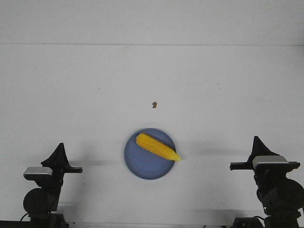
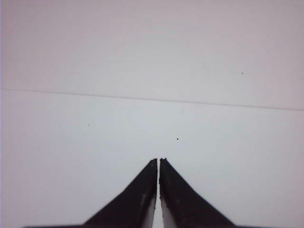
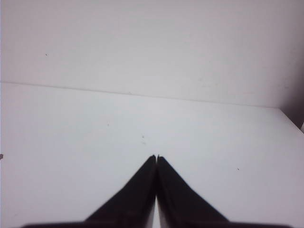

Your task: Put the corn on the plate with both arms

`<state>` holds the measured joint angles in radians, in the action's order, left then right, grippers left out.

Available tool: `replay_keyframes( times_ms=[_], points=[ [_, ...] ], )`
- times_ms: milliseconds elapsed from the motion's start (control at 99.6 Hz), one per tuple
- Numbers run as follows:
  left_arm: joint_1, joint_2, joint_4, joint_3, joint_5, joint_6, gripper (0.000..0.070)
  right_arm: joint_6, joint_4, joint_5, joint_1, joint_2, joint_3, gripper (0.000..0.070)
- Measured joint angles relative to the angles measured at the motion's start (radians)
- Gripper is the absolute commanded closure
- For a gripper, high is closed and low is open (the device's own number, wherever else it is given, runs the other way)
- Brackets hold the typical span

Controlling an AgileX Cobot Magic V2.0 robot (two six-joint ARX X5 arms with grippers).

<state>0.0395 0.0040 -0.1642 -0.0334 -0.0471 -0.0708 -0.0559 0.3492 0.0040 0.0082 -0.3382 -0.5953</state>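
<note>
The yellow corn (image 1: pixel 157 147) lies across the periwinkle-blue plate (image 1: pixel 142 164) at the front middle of the table, its pointed end just over the plate's right rim. My left gripper (image 1: pixel 60 146) is shut and empty, held at the front left, well away from the plate. My right gripper (image 1: pixel 258 139) is shut and empty at the front right, also apart from the plate. In the left wrist view the gripper (image 2: pixel 158 160) shows closed jaws over bare table. In the right wrist view the gripper (image 3: pixel 156 157) shows the same. Neither wrist view shows the corn or plate.
A tiny brown speck (image 1: pixel 154 104) lies on the white table behind the plate. The table's far edge meets a white wall (image 1: pixel 152 21). The table's right edge shows in the right wrist view (image 3: pixel 290 118).
</note>
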Motion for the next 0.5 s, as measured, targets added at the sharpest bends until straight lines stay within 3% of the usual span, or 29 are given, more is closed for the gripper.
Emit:
replay_keyframes(
  times_ms=[502],
  points=[
    [0.0,0.0,0.0,0.0,0.0,-0.002,0.0688,0.0,-0.037,0.0,0.004,0.061,0.027,0.07]
  ],
)
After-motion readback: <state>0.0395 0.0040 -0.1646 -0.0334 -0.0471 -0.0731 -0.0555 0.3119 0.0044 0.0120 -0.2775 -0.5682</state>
